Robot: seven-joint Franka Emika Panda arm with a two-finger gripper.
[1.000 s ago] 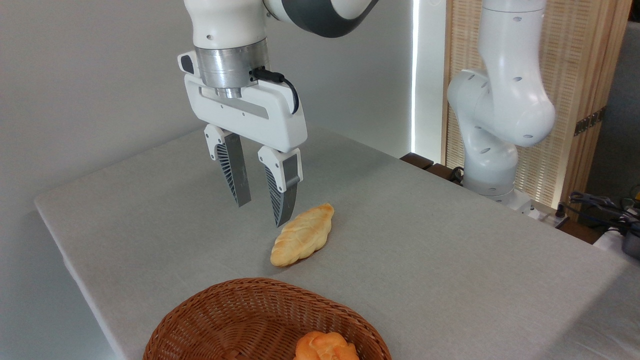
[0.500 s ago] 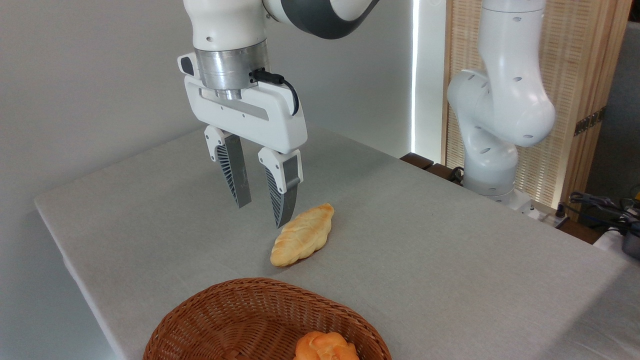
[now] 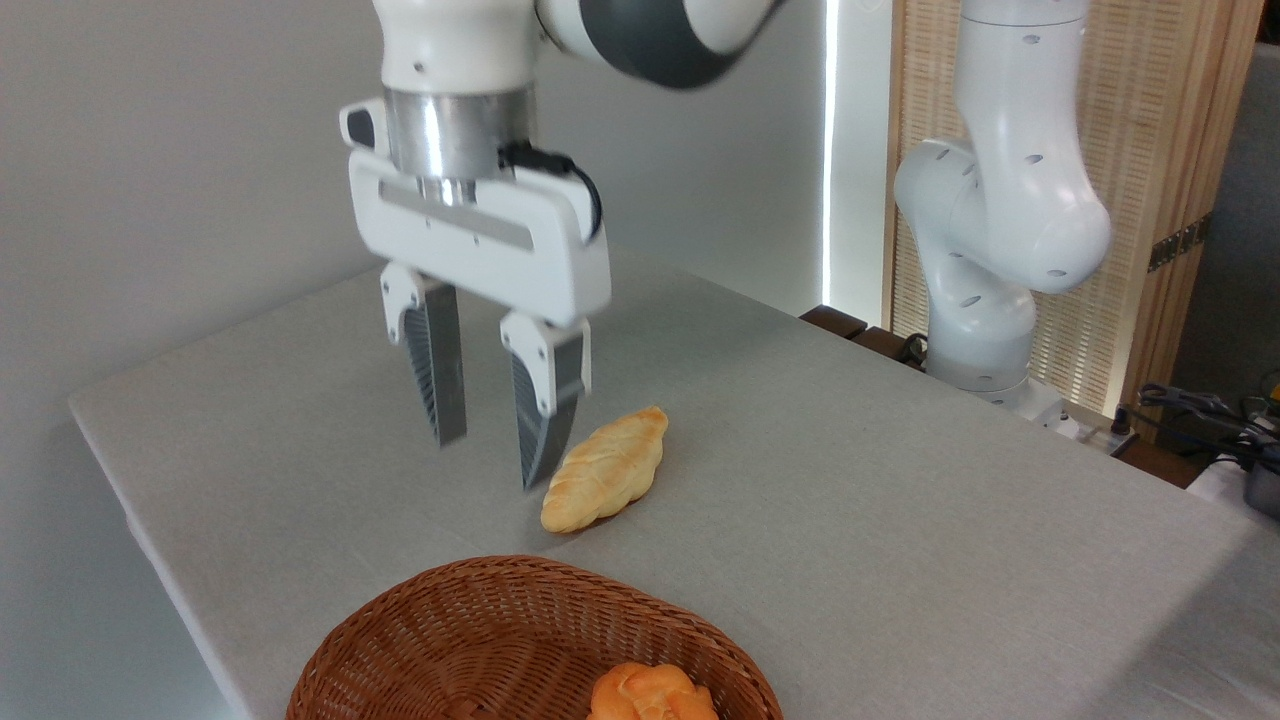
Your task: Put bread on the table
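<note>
The claw hangs above the worktop, pointing straight down, its two ribbed grey fingers spread apart with nothing between them: it is released and grasps no object. Its outline is slightly smeared in the camera view. The fingertips hover clear of the grey cloth, just to the left of a pale yellow ridged loaf, and the nearer fingertip appears very close to the loaf's left flank; whether they touch cannot be told from this angle.

The loaf lies flat on the cloth, its long axis running diagonally from lower left to upper right, near the middle of the worktop and a little beyond the wicker basket. The basket sits at the near edge, partly cut off by the bottom of the view.

The bread, a deep orange-golden knotted bun, rests inside the basket toward its right side, only its upper part visible at the bottom border. It is well apart from the claw.

The white arm rises from its base at the far right corner of the worktop, with a slatted wooden screen behind it. A bundle of dark cables lies at the far right edge.
</note>
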